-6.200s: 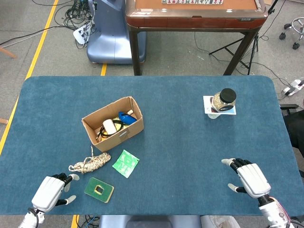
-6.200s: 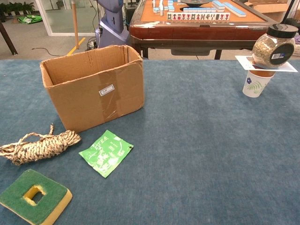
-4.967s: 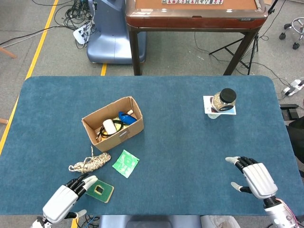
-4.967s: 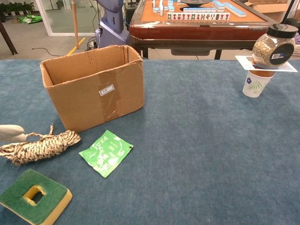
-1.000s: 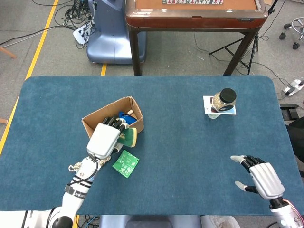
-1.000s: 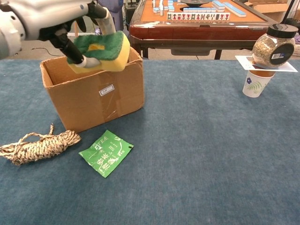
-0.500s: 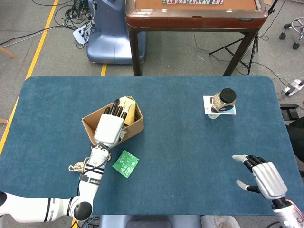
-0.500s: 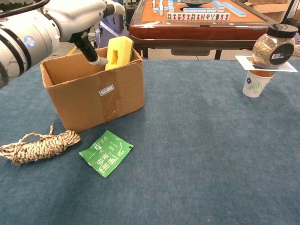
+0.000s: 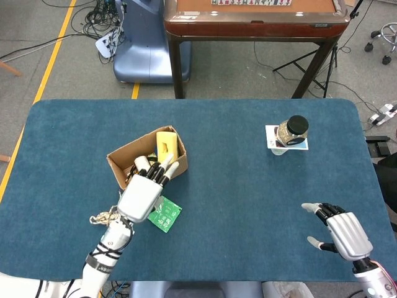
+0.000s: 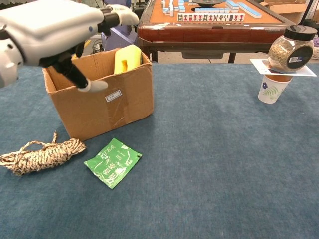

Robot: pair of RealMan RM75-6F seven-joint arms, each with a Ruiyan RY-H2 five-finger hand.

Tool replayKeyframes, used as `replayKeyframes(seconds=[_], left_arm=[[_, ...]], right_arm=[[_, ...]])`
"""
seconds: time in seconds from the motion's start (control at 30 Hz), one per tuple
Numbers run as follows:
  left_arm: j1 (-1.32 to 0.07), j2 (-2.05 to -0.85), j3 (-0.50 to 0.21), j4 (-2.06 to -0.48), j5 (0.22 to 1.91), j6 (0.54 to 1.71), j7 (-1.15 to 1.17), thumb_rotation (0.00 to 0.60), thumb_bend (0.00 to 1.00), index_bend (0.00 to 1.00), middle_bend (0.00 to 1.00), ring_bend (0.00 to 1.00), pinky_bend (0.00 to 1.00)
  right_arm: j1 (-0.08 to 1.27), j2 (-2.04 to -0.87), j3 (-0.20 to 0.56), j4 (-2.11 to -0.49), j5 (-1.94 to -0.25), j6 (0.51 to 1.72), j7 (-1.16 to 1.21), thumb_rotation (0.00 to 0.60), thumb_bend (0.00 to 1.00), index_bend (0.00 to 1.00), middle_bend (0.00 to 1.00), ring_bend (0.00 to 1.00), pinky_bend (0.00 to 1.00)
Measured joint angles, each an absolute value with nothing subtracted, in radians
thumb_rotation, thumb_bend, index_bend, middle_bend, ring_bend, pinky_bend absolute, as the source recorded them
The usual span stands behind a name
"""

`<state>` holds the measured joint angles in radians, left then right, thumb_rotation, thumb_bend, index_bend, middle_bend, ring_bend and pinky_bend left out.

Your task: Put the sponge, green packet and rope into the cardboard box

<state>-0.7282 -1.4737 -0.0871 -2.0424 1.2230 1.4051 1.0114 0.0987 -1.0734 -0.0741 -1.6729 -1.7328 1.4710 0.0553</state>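
One of the three things is already in: the sponge (image 10: pixel 125 59) stands on edge inside the cardboard box (image 10: pixel 99 97), leaning against its far wall. We have two left on the blue counter (image 9: pixel 248 186), the green packet (image 9: pixel 164 213) and the rope (image 10: pixel 42 155).

Our left hand (image 9: pixel 141 195) hangs above the box's near wall, fingers spread and holding nothing. In the head view the packet lies just beside that hand, a little toward us and to its right; the rope lies on the hand's other side, mostly hidden by the wrist there. In the chest view the rope's bundle runs roughly left to right, in front of the box's near left corner.

Our right hand (image 9: pixel 345 234) rests open, fingers apart, well away at the opposite end of the counter. We judge the left hand the nearer for both remaining things, with the packet the shorter reach.
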Motion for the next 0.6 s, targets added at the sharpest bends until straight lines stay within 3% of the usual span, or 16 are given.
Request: replayKeyframes(seconds=[0.17,0.27,0.33,0.4,0.5,0.6], left_arm=[[-0.689,-1.420,0.026,-2.099,1.275,1.378,1.064,0.600,0.21,0.14,0.32,0.46,0.68],[-0.688,-1.404,0.045,-2.108,1.267,1.332,1.074,0.600,0.21,0.13,0.46,0.56,0.77],[-0.693,-1.396,0.053,-2.107,1.256,1.296,1.075,0.600,0.21,0.10,0.49,0.58,0.79],[-0.701,-1.393,0.062,-2.092,1.243,1.253,1.080,0.600,0.21,0.08,0.48,0.58,0.78],[-0.711,-1.407,0.069,-2.046,1.223,1.215,1.090,0.600,0.21,0.07,0.34,0.49,0.72],[-0.718,-1.448,0.067,-1.992,1.195,1.184,1.084,0.600,0.21,0.07,0.24,0.30,0.52]], right_arm=[[0.098,-1.075,-0.074,-1.674,-1.733,1.472,0.051,0.600,0.01,0.29,0.37,0.33,0.45],[0.097,-1.074,-0.074,-1.674,-1.732,1.473,0.051,0.600,0.01,0.29,0.37,0.33,0.45],[0.097,-1.074,-0.072,-1.674,-1.729,1.473,0.053,0.600,0.01,0.29,0.36,0.33,0.45],[0.097,-1.073,-0.071,-1.673,-1.727,1.474,0.056,0.600,0.01,0.29,0.36,0.33,0.45],[0.096,-1.070,-0.070,-1.673,-1.727,1.477,0.060,0.600,0.01,0.29,0.36,0.33,0.45],[0.094,-1.068,-0.071,-1.673,-1.730,1.484,0.065,0.600,0.01,0.29,0.37,0.33,0.45]])
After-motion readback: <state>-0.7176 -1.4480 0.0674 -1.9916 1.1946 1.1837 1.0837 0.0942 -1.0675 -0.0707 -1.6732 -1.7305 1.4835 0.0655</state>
